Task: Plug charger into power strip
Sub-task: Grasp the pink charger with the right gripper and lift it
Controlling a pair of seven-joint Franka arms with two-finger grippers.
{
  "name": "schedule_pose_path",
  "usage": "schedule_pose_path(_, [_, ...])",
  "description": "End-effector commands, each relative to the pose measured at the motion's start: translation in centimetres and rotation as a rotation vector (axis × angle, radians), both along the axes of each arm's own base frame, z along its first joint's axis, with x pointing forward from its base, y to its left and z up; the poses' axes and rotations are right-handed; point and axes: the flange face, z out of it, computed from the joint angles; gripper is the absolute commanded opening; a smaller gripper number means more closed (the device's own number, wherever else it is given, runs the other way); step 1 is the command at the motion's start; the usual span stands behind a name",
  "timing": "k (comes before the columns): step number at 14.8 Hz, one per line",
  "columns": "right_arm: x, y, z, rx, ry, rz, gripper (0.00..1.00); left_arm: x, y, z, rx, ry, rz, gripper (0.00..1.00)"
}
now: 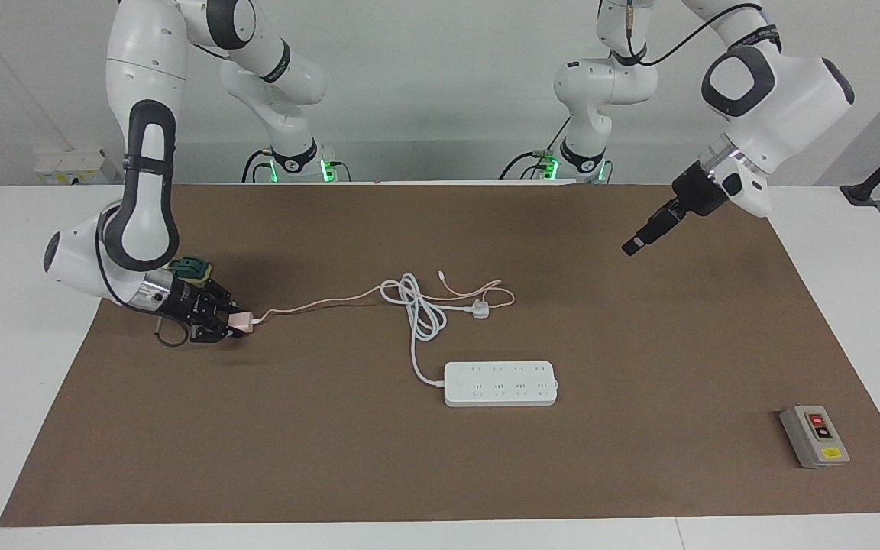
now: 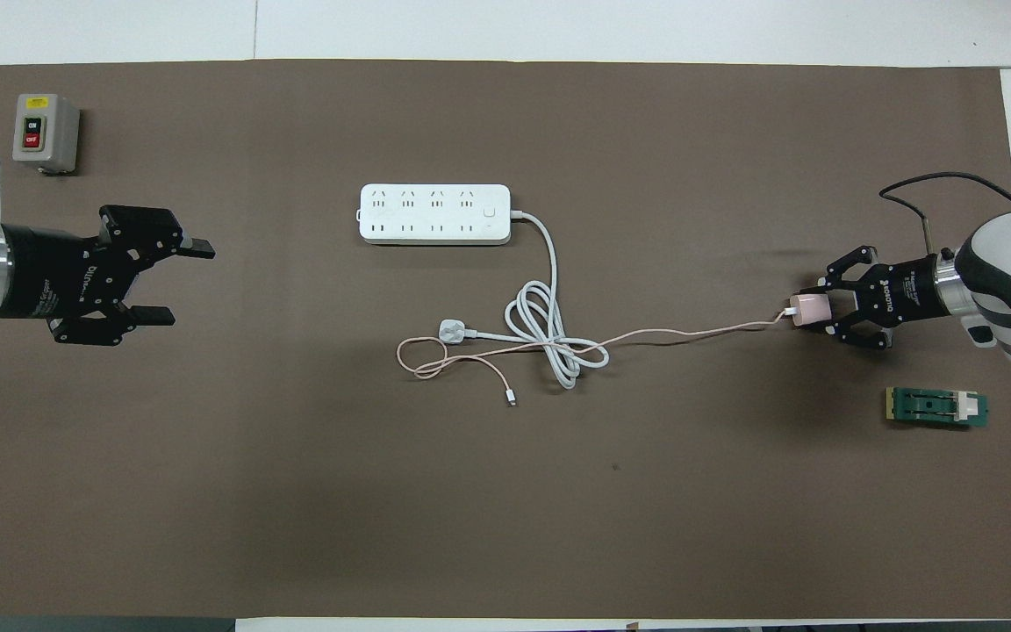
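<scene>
The pale pink charger (image 1: 240, 321) (image 2: 804, 309) sits low at the mat's right-arm end, between the fingers of my right gripper (image 1: 231, 321) (image 2: 814, 310), which is shut on it. Its thin pink cable (image 1: 318, 304) (image 2: 690, 332) trails toward the middle of the mat. The white power strip (image 1: 501, 383) (image 2: 435, 213) lies flat at the middle, sockets up, farther from the robots than the cable tangle. My left gripper (image 1: 632, 246) (image 2: 185, 283) is open and empty, raised over the mat's left-arm end; that arm is moving.
The strip's thick white cord and white plug (image 1: 480, 308) (image 2: 453, 331) lie coiled with the pink cable, nearer the robots than the strip. A grey button box (image 1: 814, 435) (image 2: 45, 132) sits at the left-arm end. A green part (image 1: 192, 267) (image 2: 938, 407) lies by my right gripper.
</scene>
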Motion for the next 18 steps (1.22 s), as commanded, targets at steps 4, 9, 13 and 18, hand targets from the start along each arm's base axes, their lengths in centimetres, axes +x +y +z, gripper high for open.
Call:
schedule_pose_path(4, [3.8, 6.3, 4.7, 0.002, 0.045, -0.064, 0.00, 2.3, 1.6, -4.0, -0.109, -0.041, -0.155, 1.00])
schedule_pose_path(9, [7.2, 15.0, 13.3, 0.003, 0.054, -0.039, 0.00, 2.1, 7.0, -2.2, -0.126, -0.011, -0.140, 1.00])
schedule_pose_path(13, [8.6, 24.4, 18.8, 0.008, 0.059, -0.075, 0.00, 2.3, 6.7, -2.7, -0.120, -0.020, -0.140, 1.00])
schedule_pose_path(18, [8.3, 34.3, 21.3, 0.002, 0.062, -0.141, 0.00, 2.6, 4.3, -2.6, -0.070, -0.031, -0.191, 1.00])
